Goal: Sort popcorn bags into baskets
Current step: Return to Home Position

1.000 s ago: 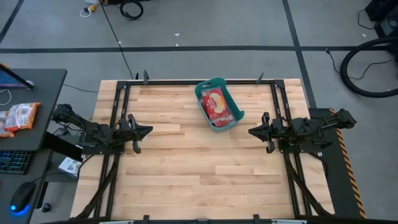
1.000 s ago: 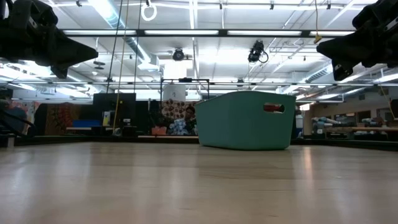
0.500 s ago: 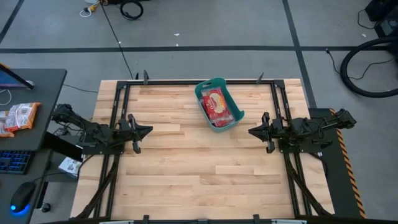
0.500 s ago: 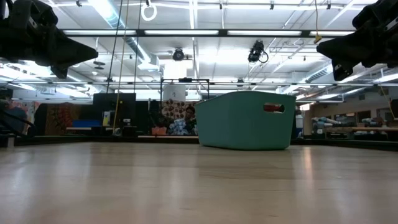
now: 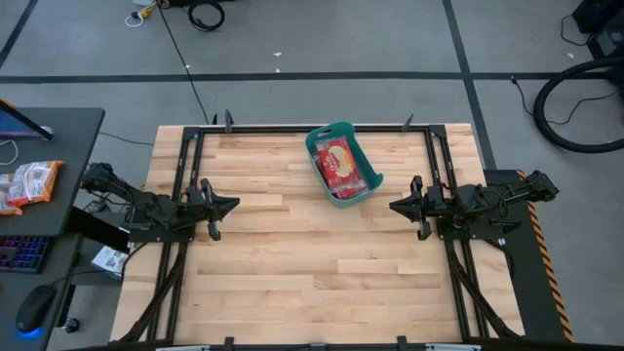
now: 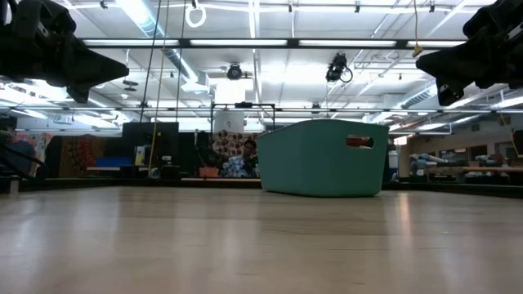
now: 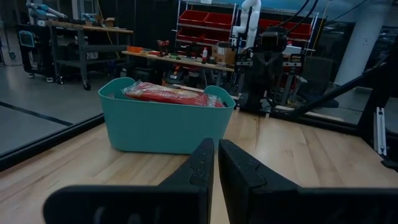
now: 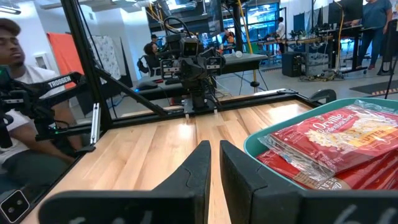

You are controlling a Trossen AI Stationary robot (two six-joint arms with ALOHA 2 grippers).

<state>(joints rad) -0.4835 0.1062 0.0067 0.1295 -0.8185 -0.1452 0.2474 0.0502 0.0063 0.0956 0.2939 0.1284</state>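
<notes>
- The teal tub (image 5: 316, 161) is sitting on the wooden table (image 5: 292, 273), near the far edge and a little toward the right arm's side, turned at an angle to the table's edges; in the low view it (image 6: 323, 159) is standing flat on the boards
- The popcorn bags (image 5: 341, 166) are lying stacked inside the tub, red with a yellow-cream picture facing up; the left wrist view is showing them (image 7: 165, 93) rising just above the rim (image 7: 165, 127); the right wrist view is showing the top bag's (image 8: 336, 140) white lettering over the tub's edge (image 8: 255, 146)
- No popcorn bags are showing on the table outside the tub
- The left gripper (image 5: 232, 204) is hovering over the table's left side, pointing inward, well apart from the tub; its fingers (image 7: 202, 163) are lying nearly together with only a thin slit between, holding nothing
- The right gripper (image 5: 393, 206) is hovering over the right side, facing the left one, near the tub's closer corner but not touching it; its fingers (image 8: 199, 165) are likewise drawn narrow and holding nothing
- In the low view both grippers, left (image 6: 122, 64) and right (image 6: 418, 55), are hanging high above the boards
- An orange-and-white snack packet (image 5: 29, 180) is lying on the dark desk (image 5: 78, 146) beside the table
- A person (image 8: 18, 112) is sitting beyond the table in the right wrist view
</notes>
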